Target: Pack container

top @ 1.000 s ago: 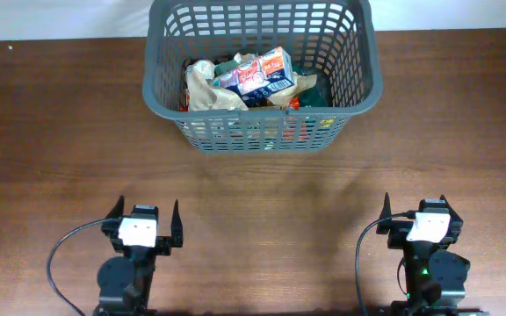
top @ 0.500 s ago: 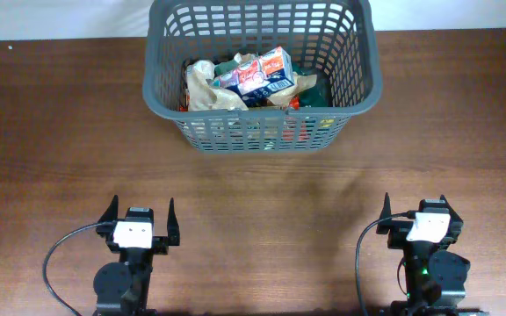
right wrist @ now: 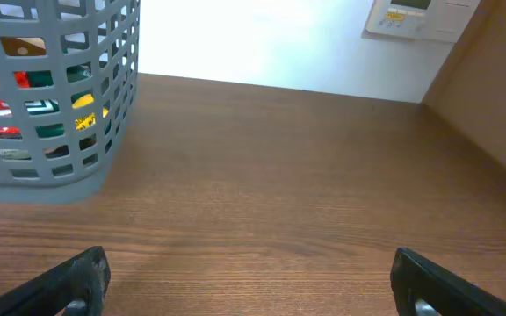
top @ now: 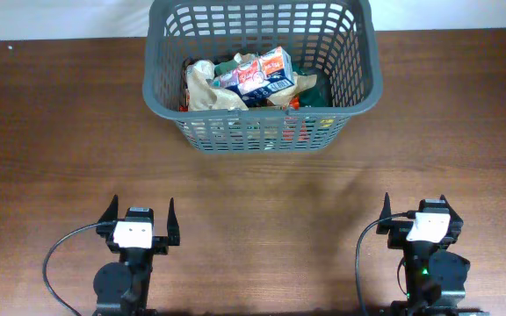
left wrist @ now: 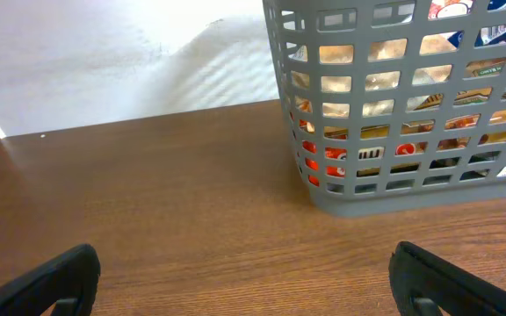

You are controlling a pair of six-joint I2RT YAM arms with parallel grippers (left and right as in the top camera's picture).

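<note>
The container, a large dark grey basket with slotted sides, stands at the far middle of the wooden table. Several snack packets lie inside it, with a red, white and blue packet on top. It also shows in the left wrist view and the right wrist view. My left gripper is open and empty near the table's front edge, far from the basket. My right gripper is open and empty at the front right.
A white wall runs behind the table's far edge. A wall panel hangs at the far right. Bare wooden tabletop lies between the basket and both grippers.
My left gripper has swung slightly to the left and straightened. The right arm and the basket have not moved.
</note>
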